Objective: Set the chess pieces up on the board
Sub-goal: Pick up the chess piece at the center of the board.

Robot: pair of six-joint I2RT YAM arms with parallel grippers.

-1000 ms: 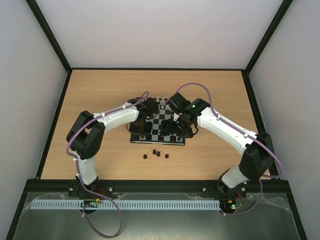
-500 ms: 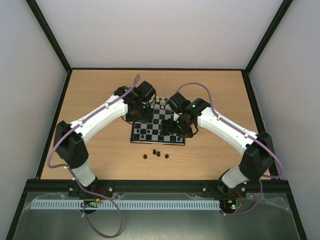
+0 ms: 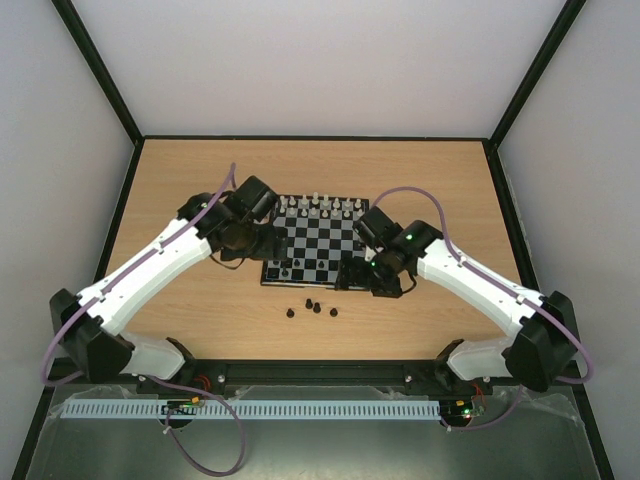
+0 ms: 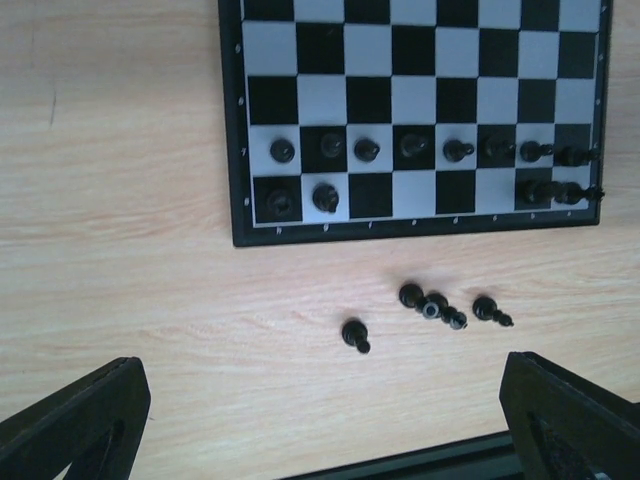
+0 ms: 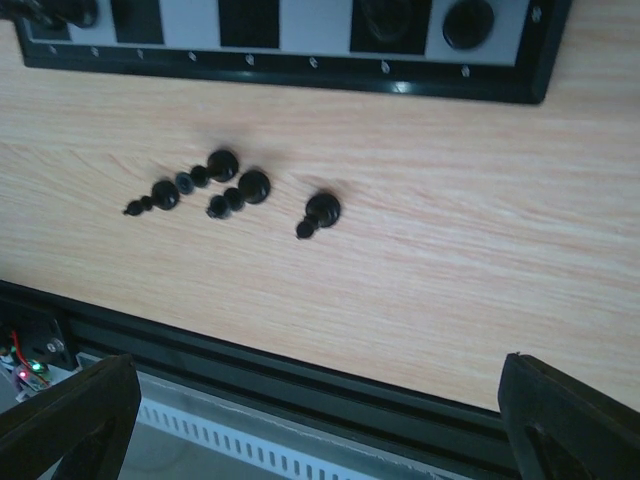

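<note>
The board (image 3: pixel 325 240) lies flat mid-table, with white chess pieces (image 3: pixel 318 206) lined along its far edge and black ones (image 3: pixel 300 268) on its near rows. In the left wrist view the board (image 4: pixel 420 100) holds black pieces (image 4: pixel 367 150) in its two nearest rows. Several loose black pieces (image 3: pixel 312 309) lie on the wood in front of it, also seen as pieces (image 4: pixel 355 334) and pieces (image 5: pixel 322 210). My left gripper (image 3: pixel 268 245) (image 4: pixel 320 400) hangs open at the board's left edge, holding nothing. My right gripper (image 3: pixel 372 278) (image 5: pixel 318 400) is open and empty over the board's near right corner.
The table's black front rail (image 5: pixel 300 370) (image 4: pixel 450 460) runs just beyond the loose pieces, with a white slotted strip (image 3: pixel 300 410) in front of it. Black frame posts border the table's left side (image 3: pixel 115 240) and right side (image 3: pixel 510 230).
The left arm has swung left to the board's left edge. The right arm has drawn back toward the board's near right corner, still open.
</note>
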